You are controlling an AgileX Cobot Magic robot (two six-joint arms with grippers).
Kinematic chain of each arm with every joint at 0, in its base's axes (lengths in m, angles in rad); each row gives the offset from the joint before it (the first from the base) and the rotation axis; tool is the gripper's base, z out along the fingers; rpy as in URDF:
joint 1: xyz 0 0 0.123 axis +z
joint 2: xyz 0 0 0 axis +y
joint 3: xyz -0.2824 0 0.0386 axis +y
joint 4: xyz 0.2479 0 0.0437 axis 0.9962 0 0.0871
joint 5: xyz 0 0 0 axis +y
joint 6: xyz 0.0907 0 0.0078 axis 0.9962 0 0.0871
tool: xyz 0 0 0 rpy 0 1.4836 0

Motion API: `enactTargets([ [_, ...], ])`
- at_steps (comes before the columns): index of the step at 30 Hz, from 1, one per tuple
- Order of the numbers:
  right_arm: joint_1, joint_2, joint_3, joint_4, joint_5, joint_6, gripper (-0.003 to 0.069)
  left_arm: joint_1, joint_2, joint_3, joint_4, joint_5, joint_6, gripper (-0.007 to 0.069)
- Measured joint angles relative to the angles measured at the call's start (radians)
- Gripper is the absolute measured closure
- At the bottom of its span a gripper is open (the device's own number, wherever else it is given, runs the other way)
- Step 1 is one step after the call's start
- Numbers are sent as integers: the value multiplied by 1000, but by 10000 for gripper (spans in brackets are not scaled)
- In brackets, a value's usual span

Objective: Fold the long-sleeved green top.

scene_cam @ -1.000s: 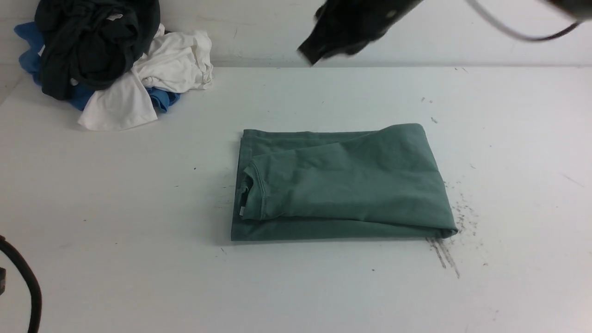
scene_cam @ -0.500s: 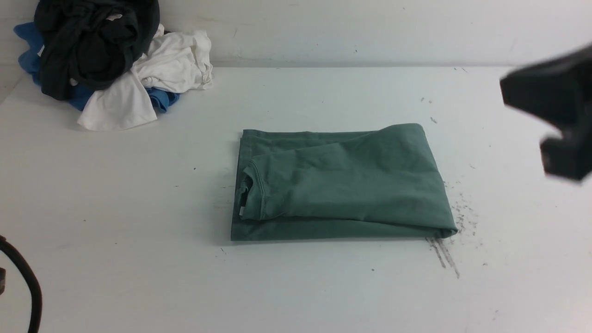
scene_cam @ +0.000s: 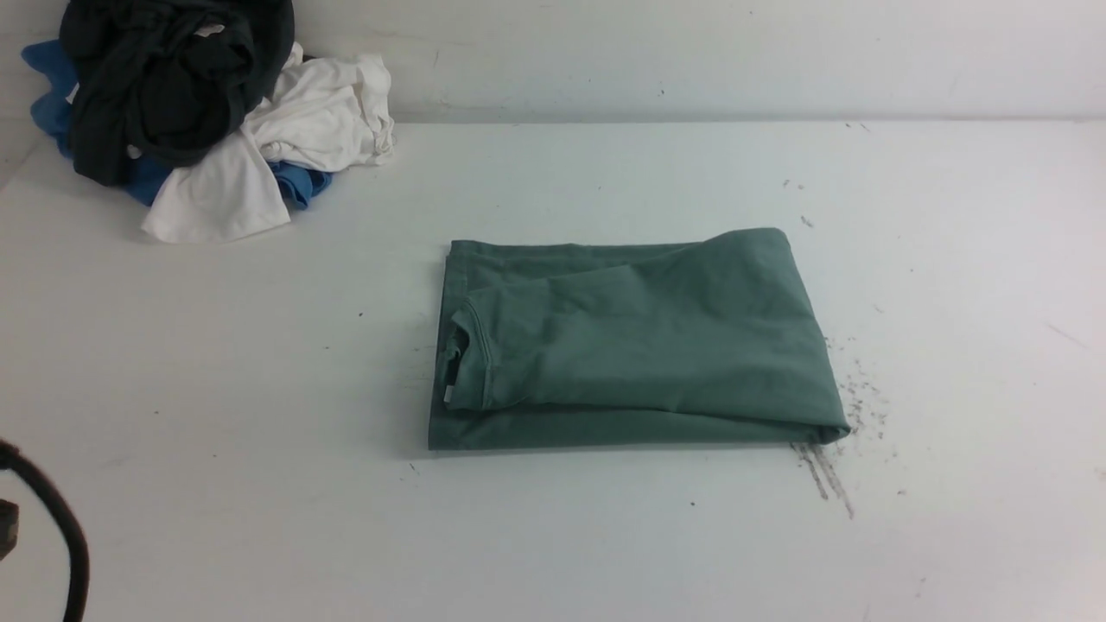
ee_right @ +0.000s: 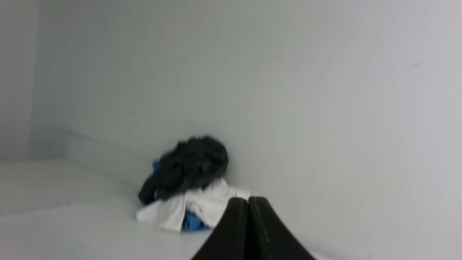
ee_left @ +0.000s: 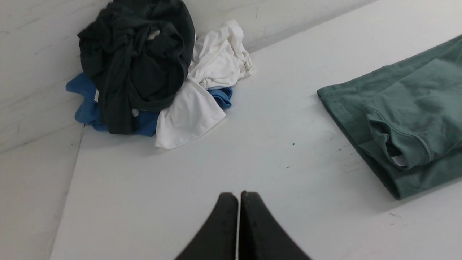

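Our left pincer (ee_left: 238,196) has its two black fingers pressed together with only a thin seam between them, and it grips nothing. It hangs above bare white surface (ee_left: 252,151). Ahead of it and off to its right lies the green top (ee_left: 408,108), folded into a flat rectangle, clear of the fingertips and not touched by them. The folded collar with its small white label faces the pincer's side of the bundle. Ahead and to its left, well apart from it, sits a heap of clothes against the wall: a black garment (ee_left: 137,65) on top, a white one (ee_left: 202,94) spilling toward us, and a blue one (ee_left: 90,108) beneath.

Our right pincer (ee_right: 248,202) also has its fingers closed on each other, empty. It points at the far wall, and beyond its tips we see the same heap, blurred, resting where surface meets wall. The top does not show in this wrist view.

In the front view neither pincer appears. The top (scene_cam: 635,341) lies near the middle of the surface (scene_cam: 216,389), a sleeve layer folded across its upper face, its edges roughly square. Dark scuff marks (scene_cam: 825,471) streak the surface just beside its near right corner. The heap (scene_cam: 199,121) stays at the far left corner. A black cable (scene_cam: 60,536) curves in at the near left edge.
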Motion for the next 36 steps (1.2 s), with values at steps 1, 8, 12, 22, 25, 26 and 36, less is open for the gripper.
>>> enactTargets([
  [1,-2,20,3,4,-33,-16,671,1,0,2,-2,3,0,631],
  [8,-7,72,4,8,-42,-27,671,2,3,8,-19,15,-2,631],
  [12,-71,43,4,8,64,-67,671,3,3,11,-22,30,-2,631],
  [22,-535,-15,4,43,499,-50,671,5,6,11,-34,30,-3,631],
  [25,-635,-15,4,84,595,-31,671,5,6,11,-37,30,-4,631],
  [26,-635,-15,4,87,597,-31,671,5,6,11,-37,30,-4,631],
  [36,-684,-15,3,109,610,-21,671,5,6,11,-41,30,-4,631],
])
